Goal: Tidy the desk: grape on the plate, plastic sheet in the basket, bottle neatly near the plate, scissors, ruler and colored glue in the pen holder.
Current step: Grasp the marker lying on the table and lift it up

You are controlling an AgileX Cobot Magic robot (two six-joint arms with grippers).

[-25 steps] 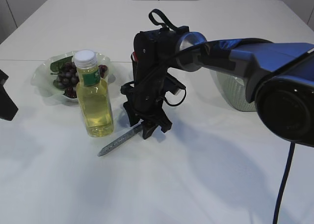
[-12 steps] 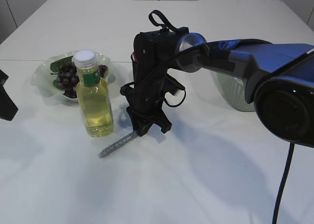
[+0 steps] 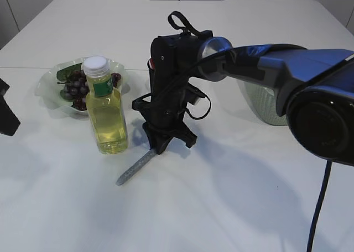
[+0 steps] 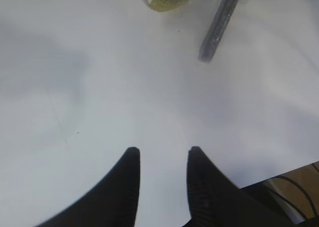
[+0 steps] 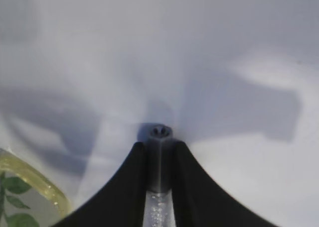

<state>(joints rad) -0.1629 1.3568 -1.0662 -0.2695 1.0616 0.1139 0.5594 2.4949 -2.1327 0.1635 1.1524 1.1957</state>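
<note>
Glittery glue (image 3: 138, 165) pinched by right pincer (image 3: 160, 146), tip slanting to desk (image 3: 232, 202) beside bottle (image 3: 106, 109), left pincer (image 4: 162, 157) spread, empty

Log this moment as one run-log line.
right gripper: shut on glitter glue tube, tip low by bottle | left gripper: open, idle | grapes: on plate

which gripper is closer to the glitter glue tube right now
Right. The right gripper is shut on the glitter glue tube, holding its upper end. The left gripper hangs open over bare table, well apart from it.
</note>
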